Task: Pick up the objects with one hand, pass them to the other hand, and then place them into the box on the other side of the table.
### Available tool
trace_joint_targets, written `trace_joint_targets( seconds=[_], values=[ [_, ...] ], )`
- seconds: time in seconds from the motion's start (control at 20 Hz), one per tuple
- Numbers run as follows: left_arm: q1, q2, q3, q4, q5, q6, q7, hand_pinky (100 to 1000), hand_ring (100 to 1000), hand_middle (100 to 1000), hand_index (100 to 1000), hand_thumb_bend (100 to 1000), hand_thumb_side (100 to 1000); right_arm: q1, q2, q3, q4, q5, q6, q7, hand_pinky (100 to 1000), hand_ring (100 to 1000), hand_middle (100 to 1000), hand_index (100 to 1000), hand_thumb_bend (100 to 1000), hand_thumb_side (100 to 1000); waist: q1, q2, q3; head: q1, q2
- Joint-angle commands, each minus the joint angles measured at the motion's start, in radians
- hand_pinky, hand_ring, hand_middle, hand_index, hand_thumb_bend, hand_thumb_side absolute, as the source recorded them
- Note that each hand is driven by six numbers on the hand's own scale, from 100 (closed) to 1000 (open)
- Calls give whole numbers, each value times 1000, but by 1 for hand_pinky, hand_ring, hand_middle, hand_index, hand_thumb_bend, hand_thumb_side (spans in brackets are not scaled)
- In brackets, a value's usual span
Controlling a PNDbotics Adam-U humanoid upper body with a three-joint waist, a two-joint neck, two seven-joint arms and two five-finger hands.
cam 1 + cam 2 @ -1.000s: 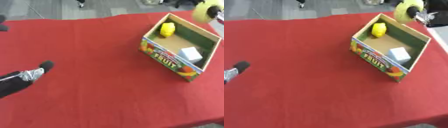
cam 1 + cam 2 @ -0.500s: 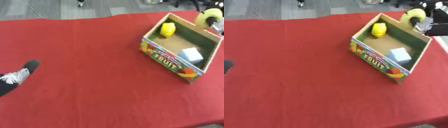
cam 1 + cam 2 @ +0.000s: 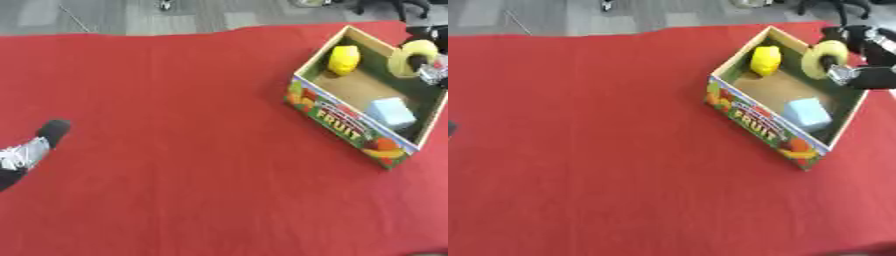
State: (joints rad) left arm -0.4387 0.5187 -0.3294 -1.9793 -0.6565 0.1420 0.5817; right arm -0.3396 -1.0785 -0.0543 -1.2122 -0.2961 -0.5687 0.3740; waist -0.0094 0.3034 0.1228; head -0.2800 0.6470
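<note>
Nearly done: right robot hand (image 3: 866, 75) holding round yellow object (image 3: 826, 53) over fruit box (image 3: 765, 122), lemon (image 3: 765, 60) and pale-blue cube (image 3: 807, 114) sitting inside already; left robot hand (image 3: 26, 150) idling, can't tell fingers.

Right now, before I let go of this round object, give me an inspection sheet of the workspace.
Surface: red tablecloth covering the table, askew in view.
Job's things: open fruit box at the right side; inside it a yellow object at the far end and a pale blue block nearer; a round yellow object held over the box's far wall.
Clutter: nothing seen.
Hands: right hand holding the round yellow object; left hand at the left edge, only partly showing.
Cables: nothing seen.
Surroundings: grey floor beyond the table's far edge.
</note>
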Motion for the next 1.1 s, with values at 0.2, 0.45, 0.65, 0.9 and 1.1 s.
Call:
trace_joint_targets(
  seconds=[0.2, 0.45, 0.65, 0.9, 1.1],
  values=[
    [-2, 20, 22, -21, -1, 6, 11, 702, 667, 587, 847, 764, 434, -3, -44, -39, -1, 90, -130, 94, 1000, 1000, 1000, 1000, 100, 591, -5, -17, -3, -7, -5],
    [4, 19, 24, -21, -4, 9, 13, 702, 668, 587, 848, 764, 430, 6, -52, -49, 13, 89, -169, 87, 1000, 1000, 1000, 1000, 100, 576, -3, -20, -10, -7, -1],
    [4, 20, 26, -21, -7, 8, 15, 702, 669, 588, 847, 767, 424, 11, -59, -53, 9, 67, -166, 82, 1000, 1000, 1000, 1000, 100, 574, -1, -23, -14, -6, -1],
    [24, 18, 39, -21, -6, 17, 23, 701, 666, 584, 846, 751, 423, 30, -54, -84, -114, -132, -55, 104, 987, 1000, 1000, 1000, 100, 479, 4, -35, -33, 21, 18],
    [69, 21, 77, -21, 2, 45, 52, 698, 659, 576, 846, 678, 440, 142, -8, -212, -494, -417, 22, 20, 955, 1000, 1000, 1000, 100, 470, 10, -49, -66, 122, 31]
  ],
)
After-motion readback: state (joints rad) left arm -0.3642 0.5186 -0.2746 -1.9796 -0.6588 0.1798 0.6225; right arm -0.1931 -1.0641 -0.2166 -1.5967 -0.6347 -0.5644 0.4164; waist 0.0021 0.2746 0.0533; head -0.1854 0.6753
